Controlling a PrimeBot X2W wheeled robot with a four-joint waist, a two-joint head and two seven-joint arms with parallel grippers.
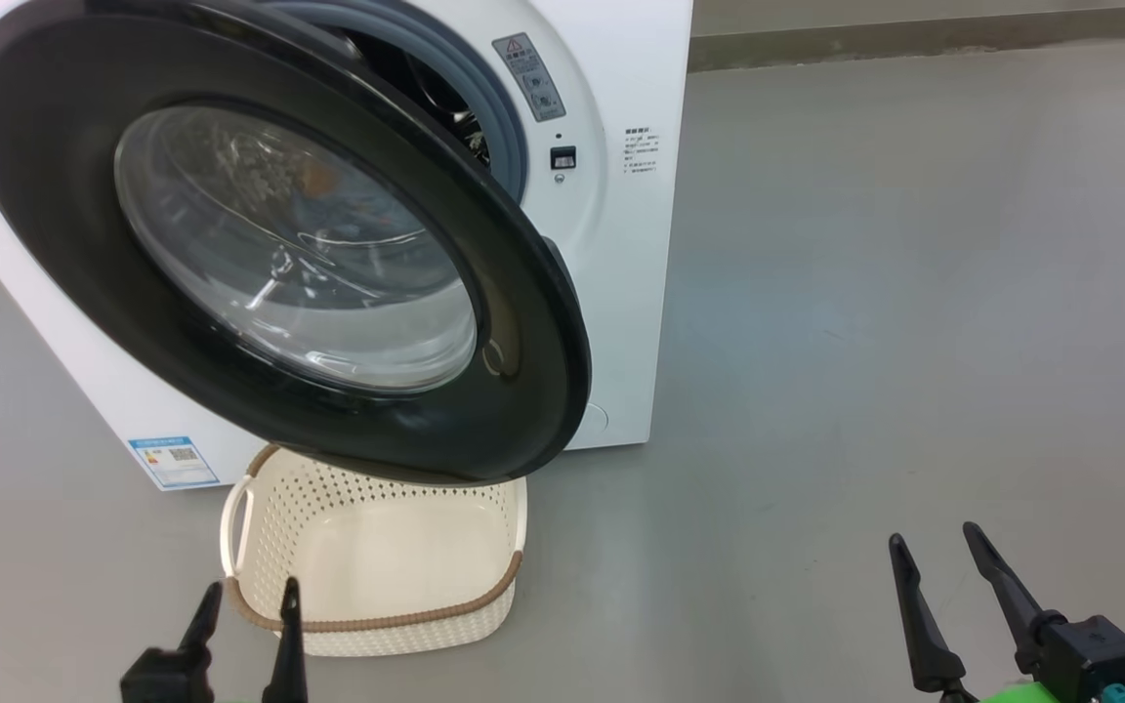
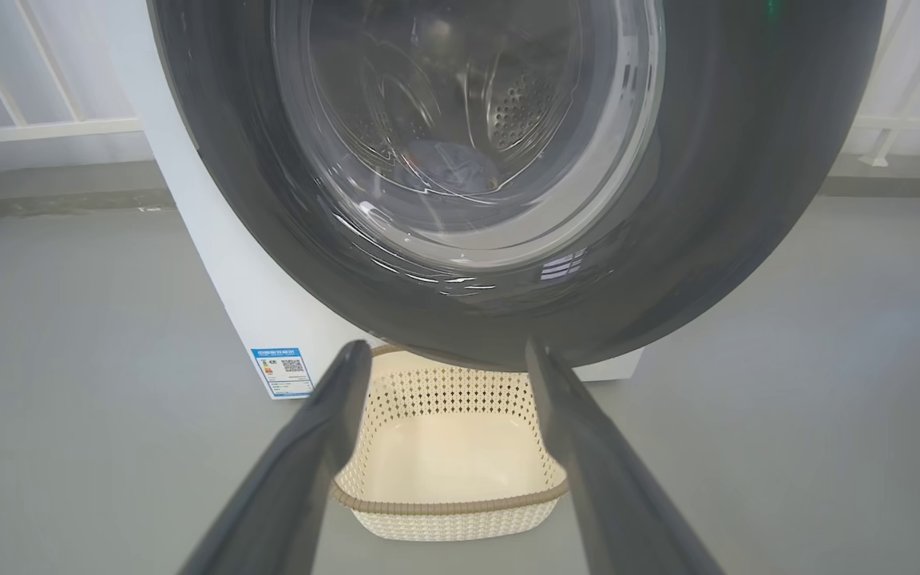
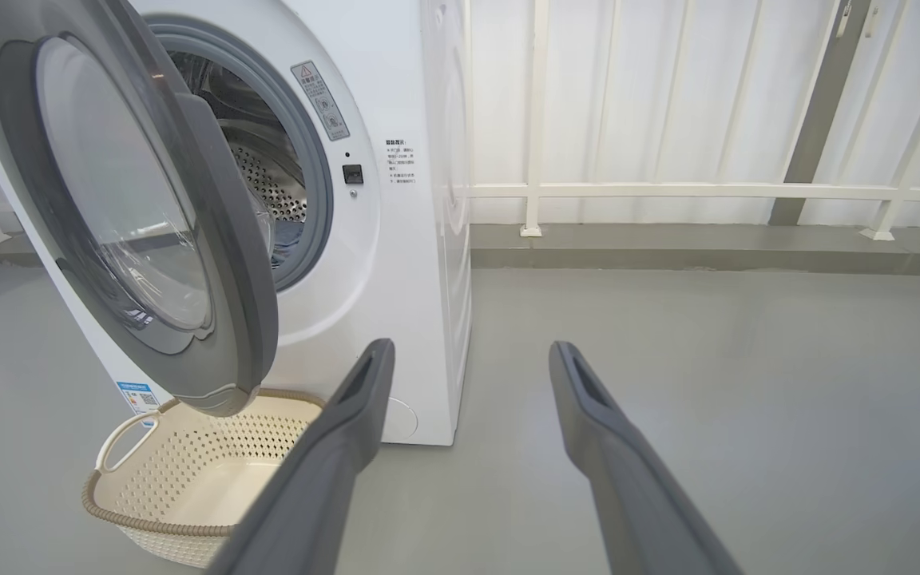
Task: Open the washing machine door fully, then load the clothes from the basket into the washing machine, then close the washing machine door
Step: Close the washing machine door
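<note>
Nearest the camera, the left gripper [image 1: 250, 591] hangs low with its jaws apart and nothing between them, just short of the basket [image 1: 377, 622]. The right gripper [image 1: 936, 537] is also spread and empty, over bare floor [image 1: 865, 293] well off to the right. The basket lies on the floor with no laundry in it, its far end tucked under the lower rim of the washing machine door [image 1: 299, 254]. The door stands partly open, hinged on the left, its glossy outer face turned toward the left gripper and its free edge swung out to the right. Behind it is the washing machine [image 1: 611, 244], its seal ring [image 3: 320, 160] and steel drum [image 3: 268, 176] exposed. The clothes [image 2: 460, 172] show as a dim blue heap low in the drum. Loading looks done, so closing remains. The door face lies straight ahead of and above the left jaws, making that arm the nearer one to push, best near the free edge.
</note>
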